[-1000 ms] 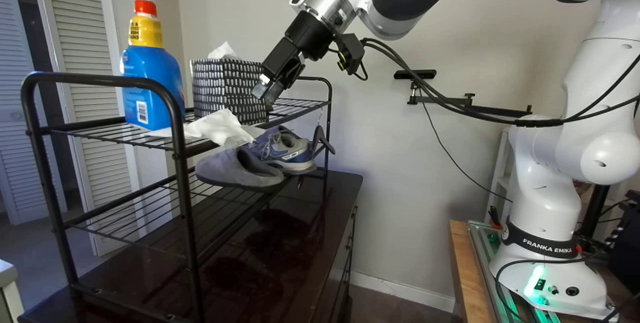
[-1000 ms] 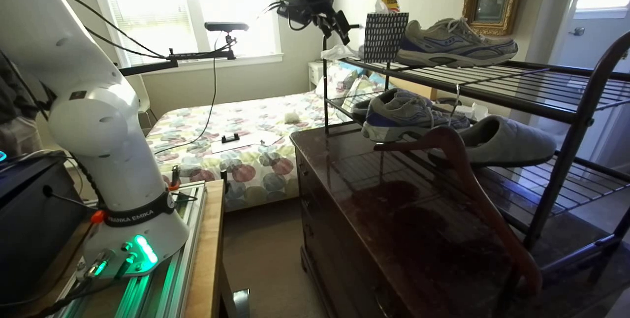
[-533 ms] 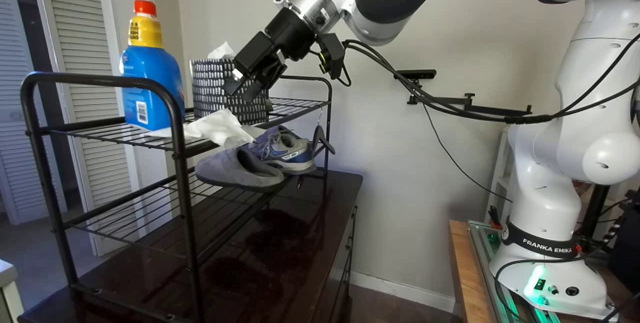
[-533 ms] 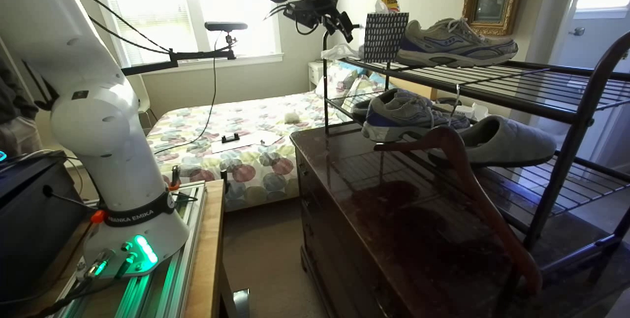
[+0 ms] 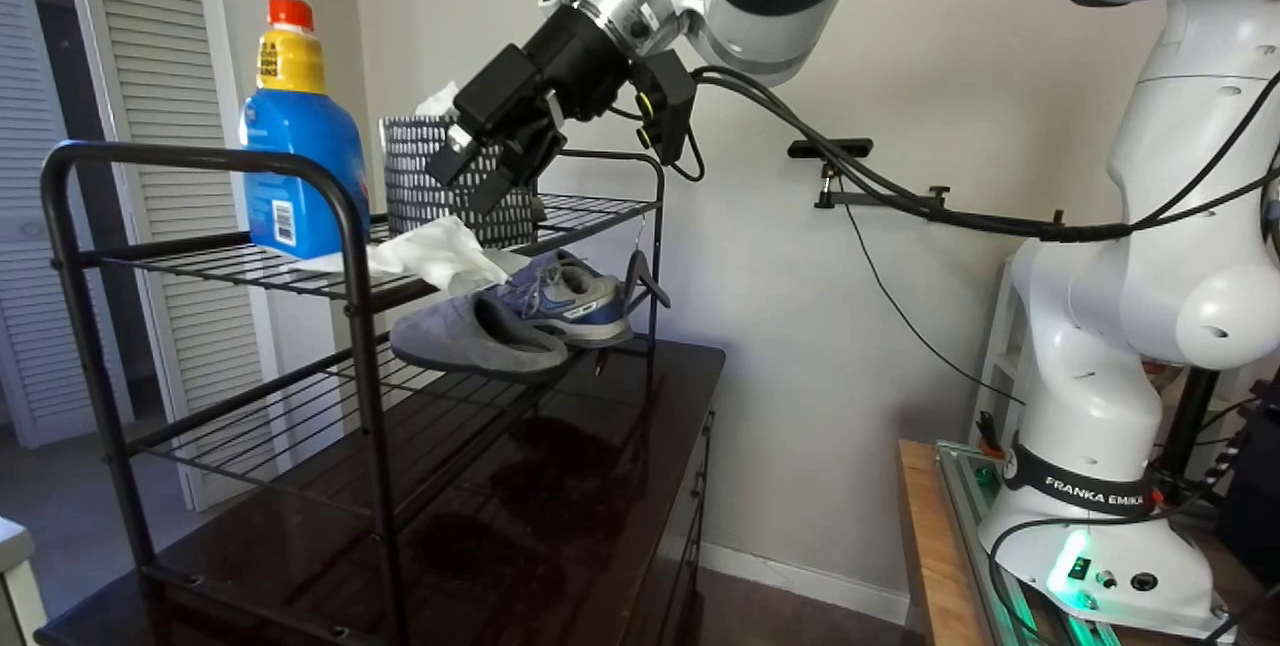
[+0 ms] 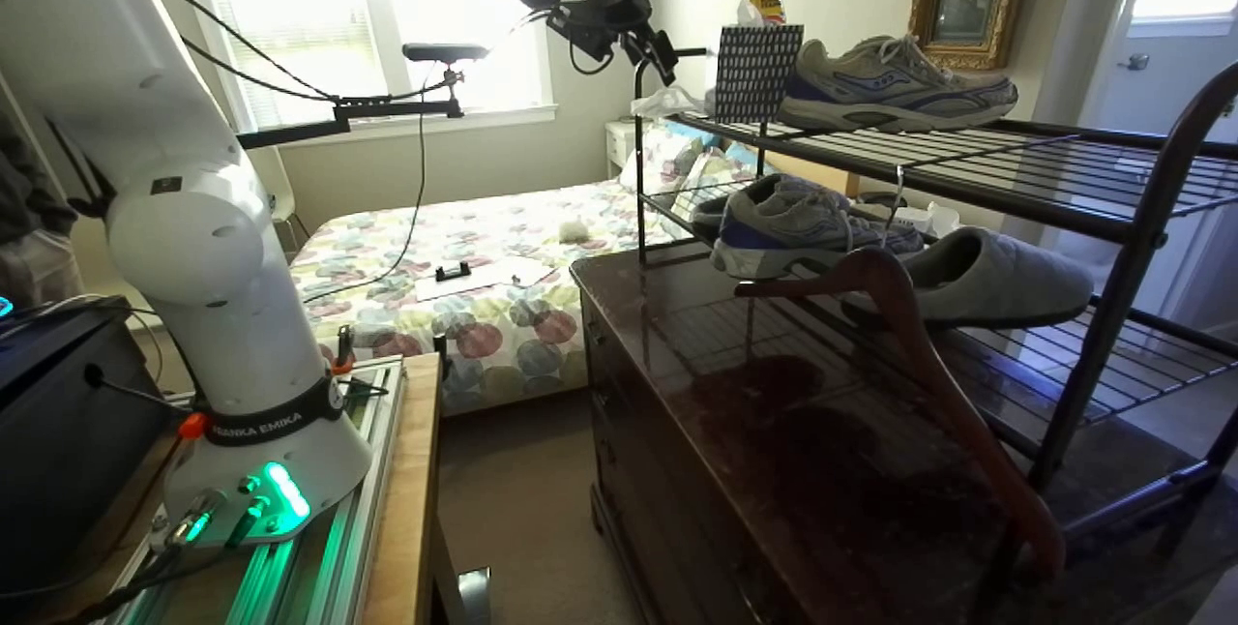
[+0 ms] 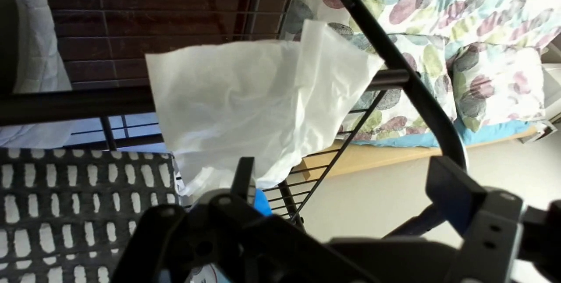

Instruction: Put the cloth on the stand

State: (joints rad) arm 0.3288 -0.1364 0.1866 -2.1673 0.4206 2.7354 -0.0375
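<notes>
On the upper level of the stand (image 5: 180, 157), the crumpled white cloth (image 7: 245, 94) lies just beside the tissue box (image 7: 79, 213), one edge spilling out over the black rail (image 7: 79, 104). The pincer (image 7: 344, 177) hangs above, spread wide (pale wall (image 7: 363, 204) shows through its gap), with free room between it and the cloth.

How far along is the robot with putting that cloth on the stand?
Not done yet, by the look of it: the cloth lies on the stand, partly hanging over the edge. In hand: nothing; the gripper is open and empty. Left: with the gripper nearby, probably moving in to the cloth, gripping it and placing it properly on the stand.
</notes>
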